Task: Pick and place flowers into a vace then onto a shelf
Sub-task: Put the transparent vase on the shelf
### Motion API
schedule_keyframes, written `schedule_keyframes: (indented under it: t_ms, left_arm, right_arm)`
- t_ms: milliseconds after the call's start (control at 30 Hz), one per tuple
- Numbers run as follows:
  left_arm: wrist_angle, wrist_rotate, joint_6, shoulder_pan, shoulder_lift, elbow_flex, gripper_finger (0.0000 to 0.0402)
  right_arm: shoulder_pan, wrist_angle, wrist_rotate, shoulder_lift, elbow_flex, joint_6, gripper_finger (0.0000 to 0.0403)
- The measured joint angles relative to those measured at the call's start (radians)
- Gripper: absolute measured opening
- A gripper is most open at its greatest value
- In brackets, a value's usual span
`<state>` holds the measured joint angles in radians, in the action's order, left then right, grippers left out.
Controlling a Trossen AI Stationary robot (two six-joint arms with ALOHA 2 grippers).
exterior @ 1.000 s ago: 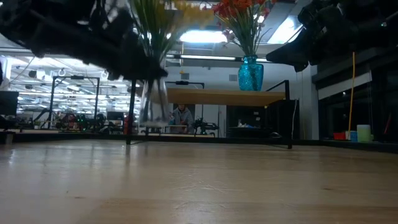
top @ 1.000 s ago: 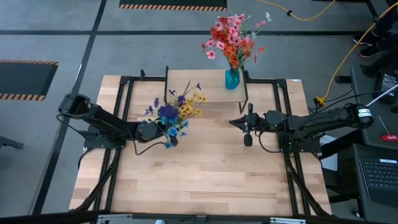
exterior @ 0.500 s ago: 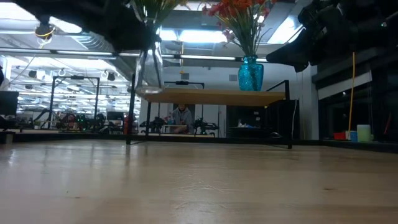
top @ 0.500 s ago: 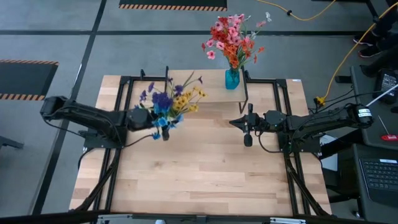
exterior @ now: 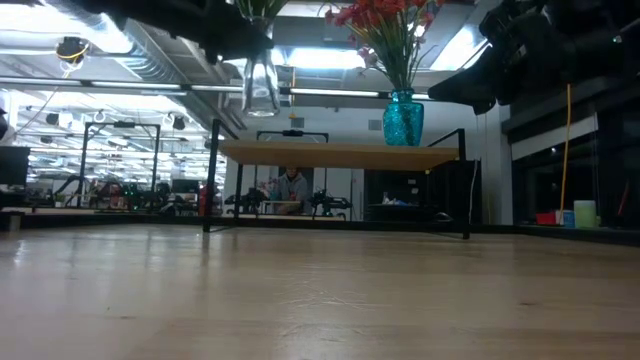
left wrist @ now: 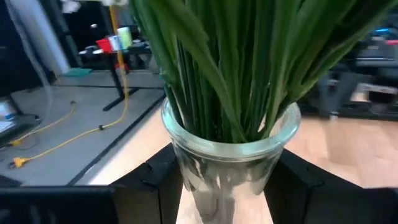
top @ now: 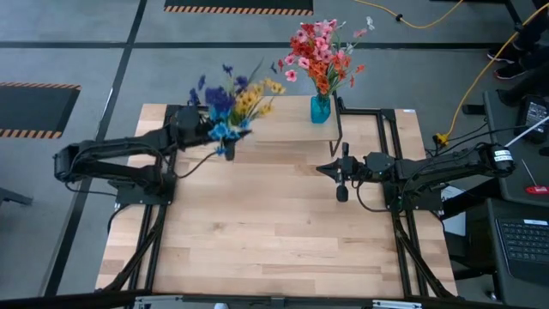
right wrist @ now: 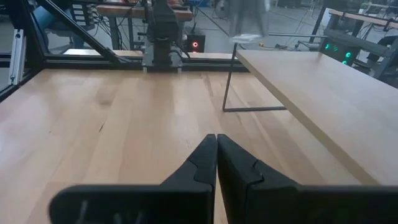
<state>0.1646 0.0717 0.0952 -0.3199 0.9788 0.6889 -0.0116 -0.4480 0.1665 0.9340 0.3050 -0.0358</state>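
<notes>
Vase lifted to shelf height
Left jaws (left wrist: 227, 180), clamped on glass vase (exterior: 260, 85) of flowers (top: 232, 99), have risen over shelf (exterior: 340, 153); placing comes next; right jaws (right wrist: 216, 163) shut, empty.

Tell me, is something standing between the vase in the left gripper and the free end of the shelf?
Nothing visible does. The left gripper holds the clear vase of flowers above the shelf; the blue vase stands at its other end.

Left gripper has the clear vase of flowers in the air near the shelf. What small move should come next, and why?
Probably carry it a little further over the shelf, then lower. The left gripper holds the clear vase above the plank's left end, clear of the blue vase.
</notes>
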Motion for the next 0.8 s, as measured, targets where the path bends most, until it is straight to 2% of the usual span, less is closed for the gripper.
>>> schedule_keyframes:
  t_ms: [333,567,800]
  left_arm:
    - [-0.056,-0.134,0.015,-0.176,0.167,0.139,0.0169]
    - [0.048,-0.153,0.018,-0.242,0.259,0.150,0.0169]
    - [0.053,-0.152,0.014,-0.290,0.281,0.150,0.0169]
  right_arm:
    - [0.023,-0.002,0.000,0.000,0.000,0.004,0.0016]
    - [0.023,0.003,0.000,0.000,0.000,0.006,0.0016]
    - [0.023,0.009,0.000,0.000,0.000,0.007,0.0016]
